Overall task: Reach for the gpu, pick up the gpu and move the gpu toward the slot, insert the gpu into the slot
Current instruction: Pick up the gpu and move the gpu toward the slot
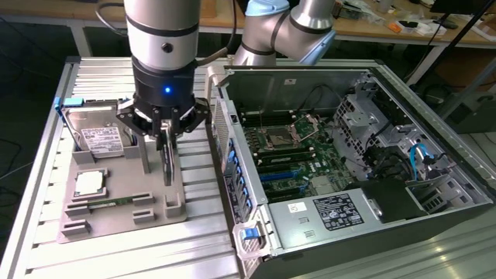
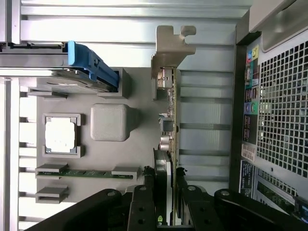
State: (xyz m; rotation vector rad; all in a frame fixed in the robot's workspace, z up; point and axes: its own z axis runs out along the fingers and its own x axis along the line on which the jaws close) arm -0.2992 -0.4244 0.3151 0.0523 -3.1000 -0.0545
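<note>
The gpu (image 1: 167, 160) stands on edge over the grey fixture plate (image 1: 116, 218), a thin card seen edge-on. In the wrist view the gpu (image 2: 170, 120) runs away from me, and its silver end bracket (image 2: 172, 45) is at the far end. My gripper (image 1: 166, 136) comes straight down on the card's upper edge. Its black fingers (image 2: 143, 204) sit on both sides of the card and press on it, so my gripper (image 2: 165, 202) is shut on it. The slot (image 1: 280, 173) lies among the motherboard's expansion slots inside the open computer case, to the exterior view's right of the card.
On the fixture plate are a silver hard drive (image 1: 97, 138) with a blue handle (image 2: 89, 62), a processor chip (image 1: 89, 183) and a narrow memory stick (image 1: 108, 203). The open case (image 1: 364, 145) stands close beside the plate. Its perforated rear wall (image 2: 284, 110) is near the card.
</note>
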